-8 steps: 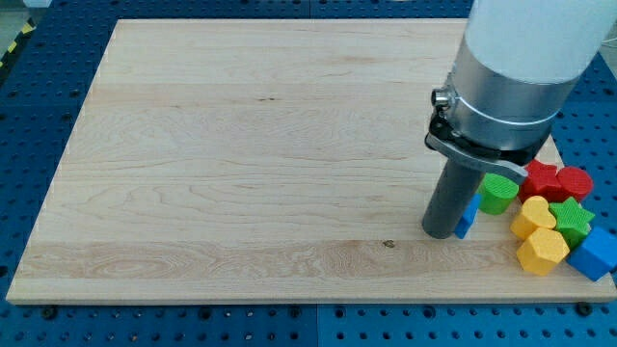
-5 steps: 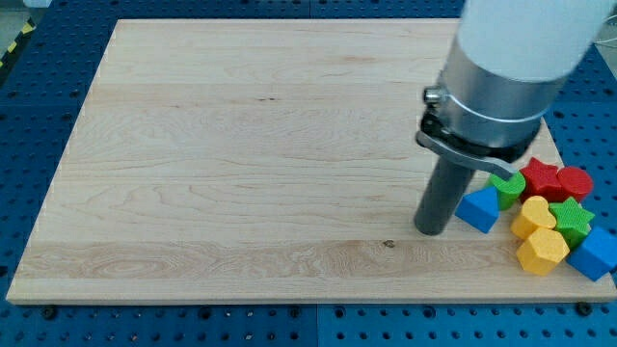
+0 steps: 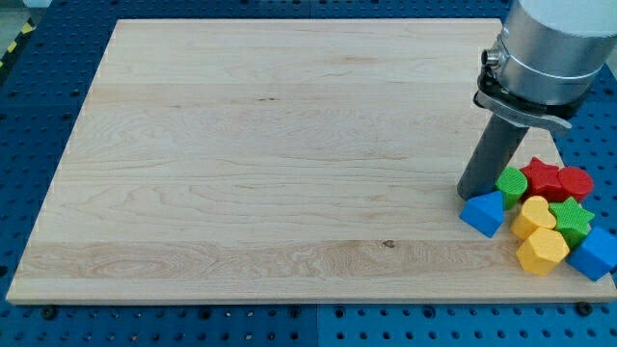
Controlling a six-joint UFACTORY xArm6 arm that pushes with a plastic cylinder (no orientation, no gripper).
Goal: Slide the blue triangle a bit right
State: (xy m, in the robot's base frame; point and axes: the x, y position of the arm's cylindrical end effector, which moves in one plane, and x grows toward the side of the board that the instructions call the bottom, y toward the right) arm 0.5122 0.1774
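Note:
The blue triangle (image 3: 484,212) lies on the wooden board (image 3: 270,154) near its lower right, just left of the block cluster. My tip (image 3: 473,194) rests on the board right above the triangle's upper left edge, close to it or touching; I cannot tell which. The rod rises to the view's upper right and stands beside the green round block (image 3: 511,183).
A cluster sits at the board's lower right corner: a red star (image 3: 543,177), a red block (image 3: 576,181), a green star (image 3: 573,218), two yellow blocks (image 3: 532,216) (image 3: 542,251) and a blue cube (image 3: 594,253).
My tip moved from the triangle's left side up and to the right, and now stands above it. The blue triangle, earlier partly hidden by the rod, now shows whole.

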